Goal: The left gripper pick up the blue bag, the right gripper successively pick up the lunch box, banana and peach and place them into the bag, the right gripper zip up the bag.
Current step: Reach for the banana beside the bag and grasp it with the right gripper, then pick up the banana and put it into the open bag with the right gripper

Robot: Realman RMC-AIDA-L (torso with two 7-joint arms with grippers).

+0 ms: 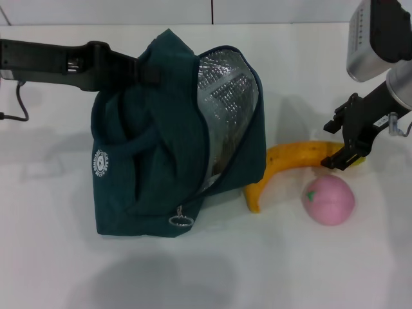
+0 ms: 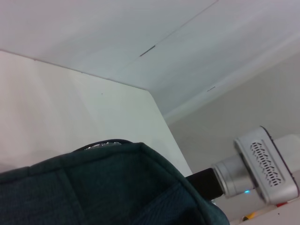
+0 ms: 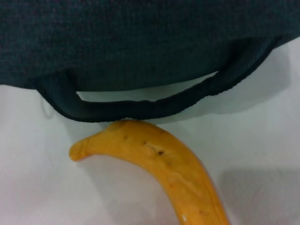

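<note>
Yellow banana (image 1: 293, 161) end near open right end effector (image 1: 345, 156); bag (image 1: 161, 148) beside.

Matt woven cloth blue bag (image 1: 154, 135) with crinkled shiny foil lining (image 1: 225, 96) and metal zip ring (image 1: 181, 221); smooth waxy banana (image 1: 290, 164); smooth white desk (image 1: 290, 270)

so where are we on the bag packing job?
Done: left gripper holds the blue bag upright with its foil-lined mouth open. The lunch box isn't visible on the table; whether it's inside can't be seen. In hand: right gripper is down at the banana end, banana on the table. Left: banana, peach, then the zip.
</note>
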